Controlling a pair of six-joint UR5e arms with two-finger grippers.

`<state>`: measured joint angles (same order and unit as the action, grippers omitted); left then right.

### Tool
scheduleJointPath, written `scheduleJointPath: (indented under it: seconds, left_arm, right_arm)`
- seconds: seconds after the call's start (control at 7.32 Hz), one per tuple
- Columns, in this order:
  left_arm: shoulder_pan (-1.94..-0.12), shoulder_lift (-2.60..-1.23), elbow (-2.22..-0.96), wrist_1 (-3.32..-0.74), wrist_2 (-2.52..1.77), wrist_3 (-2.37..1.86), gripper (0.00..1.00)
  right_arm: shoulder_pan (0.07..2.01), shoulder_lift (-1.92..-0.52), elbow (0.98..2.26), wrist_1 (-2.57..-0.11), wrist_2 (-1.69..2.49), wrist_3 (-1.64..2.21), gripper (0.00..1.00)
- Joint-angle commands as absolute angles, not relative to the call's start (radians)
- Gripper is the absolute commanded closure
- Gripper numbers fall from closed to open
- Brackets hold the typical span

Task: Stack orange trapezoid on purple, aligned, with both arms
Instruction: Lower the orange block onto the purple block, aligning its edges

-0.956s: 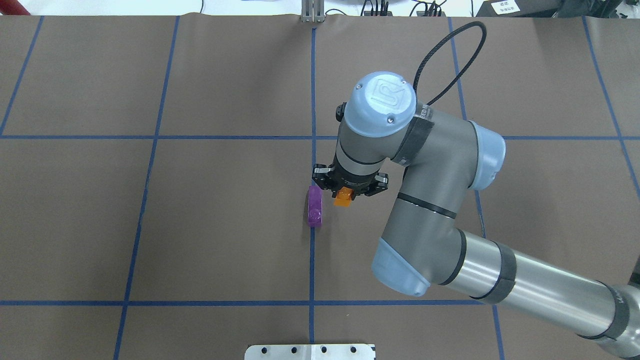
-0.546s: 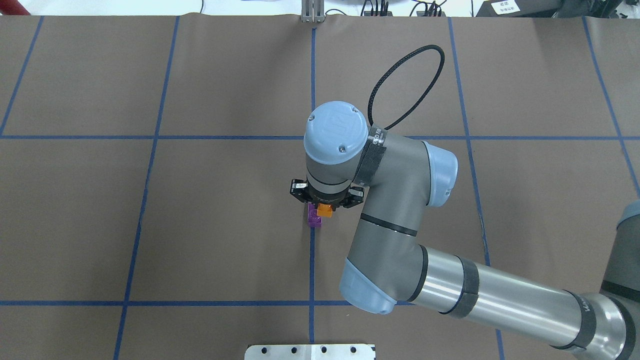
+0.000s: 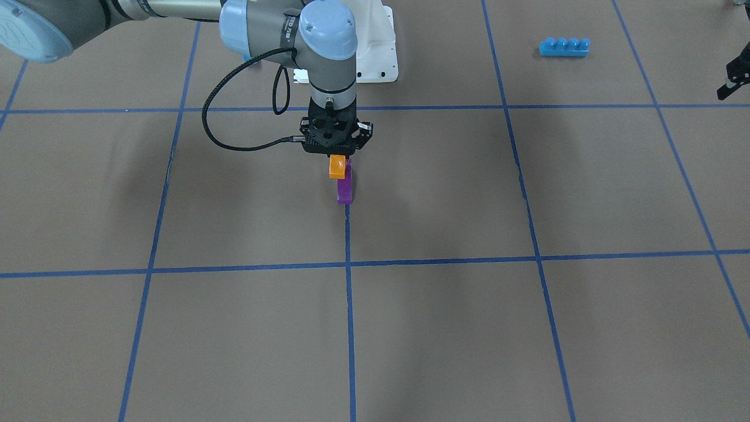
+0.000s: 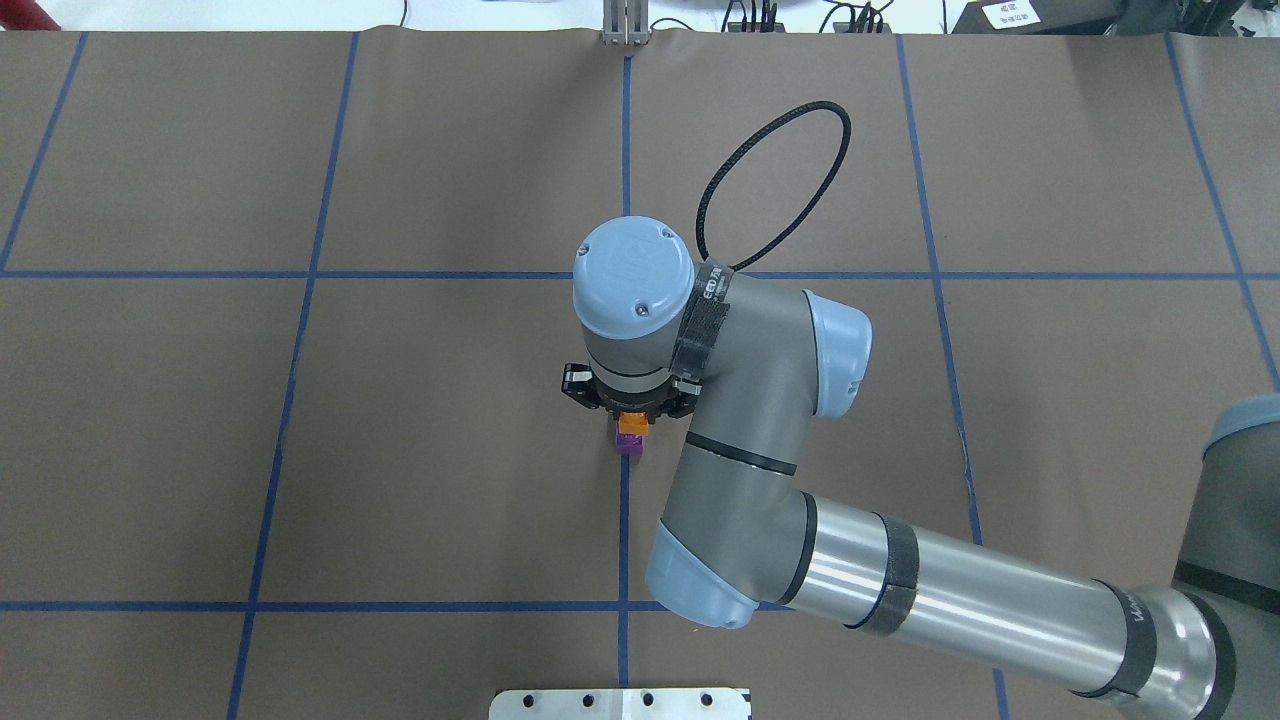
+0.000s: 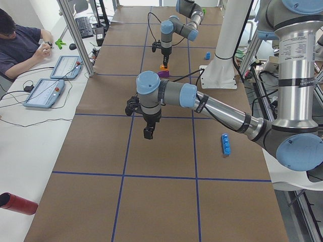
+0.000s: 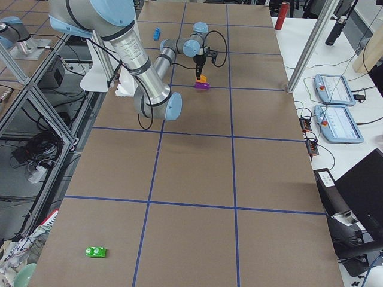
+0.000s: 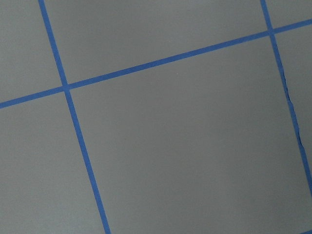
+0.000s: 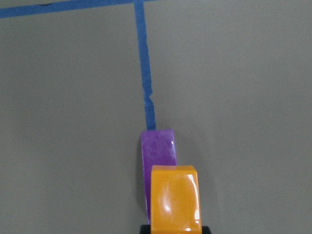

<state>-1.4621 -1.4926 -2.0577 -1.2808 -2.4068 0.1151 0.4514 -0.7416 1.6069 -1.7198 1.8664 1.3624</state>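
The purple brick [image 3: 345,189] lies on the brown table on a blue tape line, also seen in the overhead view [image 4: 629,446] and the right wrist view [image 8: 157,148]. My right gripper [image 3: 335,153] points straight down and is shut on the orange trapezoid [image 3: 336,166]. It holds the orange trapezoid [image 8: 174,197] over the near end of the purple brick, slightly off to one side. I cannot tell whether the two bricks touch. My left gripper [image 3: 732,79] hangs far off at the table's side, only partly in view, and I cannot tell whether it is open or shut.
A long blue four-stud brick [image 3: 563,47] lies near the robot's white pedestal [image 3: 375,53]. A small blue brick [image 5: 207,55] sits beside the pedestal. A green brick [image 6: 95,252] lies at the far right end. An operator sits at the side bench [image 5: 20,43].
My right arm has moved left with the orange trapezoid, from beside the purple brick to over it. The purple brick has not moved.
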Motion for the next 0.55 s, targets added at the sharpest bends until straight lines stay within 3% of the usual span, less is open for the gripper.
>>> scheduleJointPath:
  seconds: [0.0, 0.41]
  left_arm:
    - [-1.462, -1.493, -2.056, -1.279, -2.408, 0.115, 0.00]
    - [-1.460, -1.493, -2.048, -1.281, -2.408, 0.115, 0.00]
  right_arm:
    - [0.446, -0.741, 1.601, -1.721, 1.852, 1.362, 1.00]
    - [0.443, -0.738, 1.600, -1.720, 1.850, 1.362, 1.00]
